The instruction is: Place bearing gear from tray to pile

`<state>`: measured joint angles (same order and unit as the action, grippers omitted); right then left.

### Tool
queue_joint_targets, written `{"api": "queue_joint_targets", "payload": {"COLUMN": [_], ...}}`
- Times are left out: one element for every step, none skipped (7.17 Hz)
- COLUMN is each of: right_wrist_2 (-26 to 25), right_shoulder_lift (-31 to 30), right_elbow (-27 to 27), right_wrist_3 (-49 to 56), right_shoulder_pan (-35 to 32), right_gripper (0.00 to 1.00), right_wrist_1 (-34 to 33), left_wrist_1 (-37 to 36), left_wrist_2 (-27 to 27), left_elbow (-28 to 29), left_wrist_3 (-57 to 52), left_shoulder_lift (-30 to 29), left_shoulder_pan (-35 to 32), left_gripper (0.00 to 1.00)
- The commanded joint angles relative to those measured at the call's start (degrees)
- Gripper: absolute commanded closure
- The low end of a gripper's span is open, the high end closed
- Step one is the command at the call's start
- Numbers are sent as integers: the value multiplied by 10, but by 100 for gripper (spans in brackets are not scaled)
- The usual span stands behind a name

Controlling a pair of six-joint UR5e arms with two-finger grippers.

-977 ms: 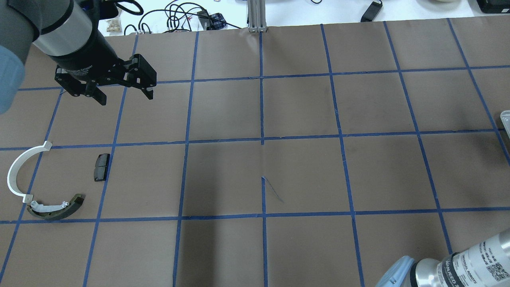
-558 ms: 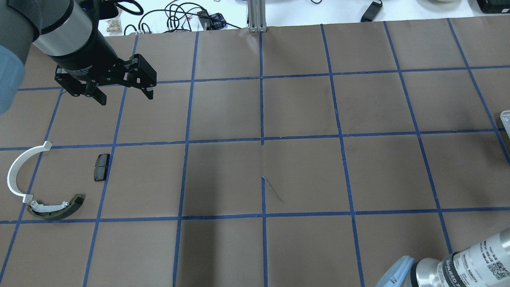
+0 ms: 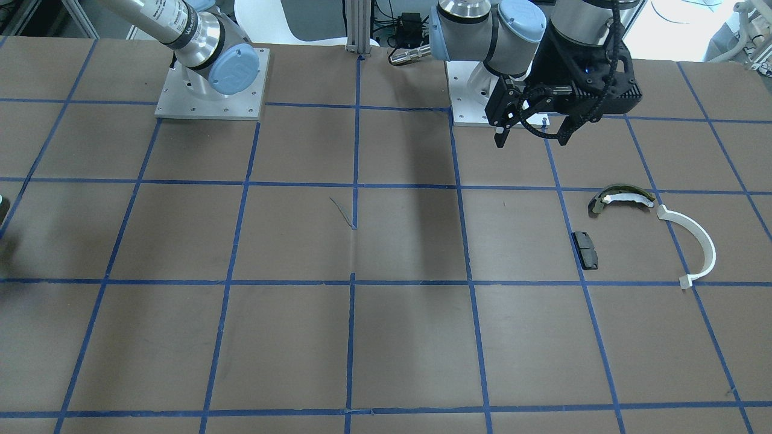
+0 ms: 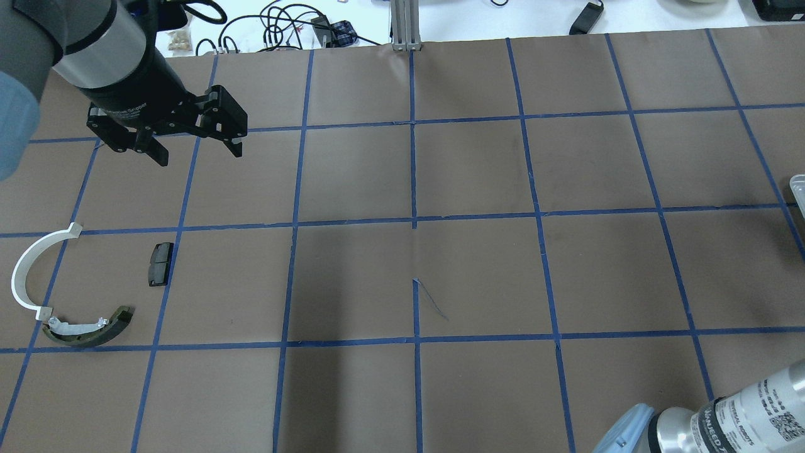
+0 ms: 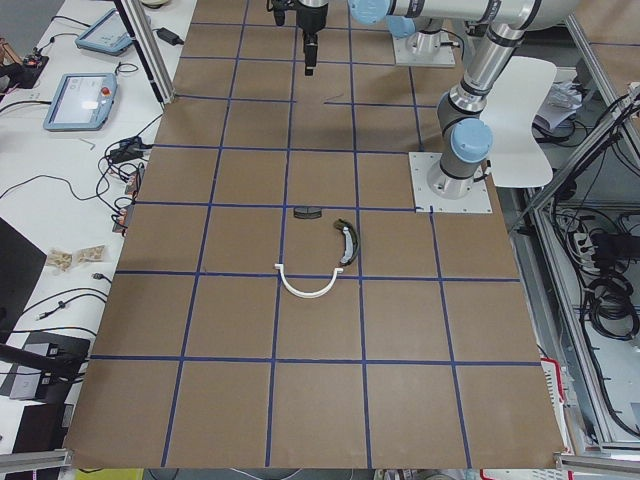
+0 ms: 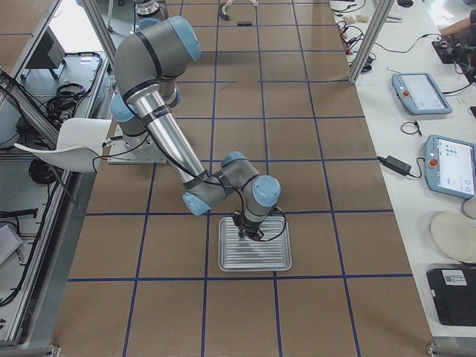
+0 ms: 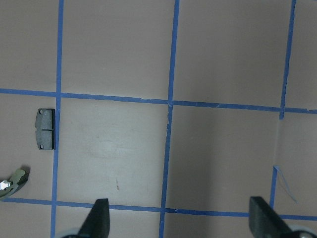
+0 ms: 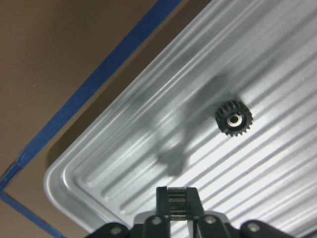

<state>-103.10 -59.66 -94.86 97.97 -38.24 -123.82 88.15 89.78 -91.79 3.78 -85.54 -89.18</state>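
A bearing gear (image 8: 234, 119), small, black and toothed, lies on the ribbed metal tray (image 8: 124, 163). My right gripper (image 8: 176, 198) hangs just above the tray (image 6: 253, 260), fingers closed on another small black gear, a little apart from the first. The pile lies at the other end of the table: a white arc (image 4: 22, 270), an olive brake shoe (image 4: 88, 330) and a black pad (image 4: 160, 264). My left gripper (image 4: 198, 154) is open and empty, held above the table beyond the pile. The pad (image 7: 45, 129) also shows in the left wrist view.
The table is brown paper with a blue tape grid (image 4: 414, 220). Only a corner of the tray (image 4: 797, 187) shows at the overhead view's right edge. Cables (image 4: 270, 28) and an aluminium post (image 4: 405, 25) stand past the far edge. The arm bases (image 3: 211, 84) are bolted to the table.
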Motion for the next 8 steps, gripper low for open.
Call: {"api": "queue_joint_targets", "payload": {"right_wrist_2": [-11,10,39,61,83,112,146,184], "right_shoulder_lift": [-67,-103,-136,-156,-171,-184,-189,-192], "right_elbow": [-5,-4,-5,-5,-6,-6,-6,-6], "right_wrist_3": [-46,-109,-199,-291,-377,-477,-580,-683], "right_shoulder_pan": [-24,-49,-81,-125,-177,-235,-291,-346], "right_gripper": [100,100,100,100,100,100,100,100], "right_wrist_1": [26,100,174,230,262,277,282,286], "left_wrist_1": [0,0,0,0,0,0,0,0], "left_wrist_2": [0,0,0,0,0,0,0,0], "left_elbow": [0,0,0,0,0,0,0,0], "left_wrist_3": [0,0,0,0,0,0,0,0], "left_shoulder_lift": [0,0,0,0,0,-1,0,0], "left_shoulder_pan": [1,1,1,1,1,1,1,1], "left_gripper": [0,0,0,0,0,0,0,0]}}
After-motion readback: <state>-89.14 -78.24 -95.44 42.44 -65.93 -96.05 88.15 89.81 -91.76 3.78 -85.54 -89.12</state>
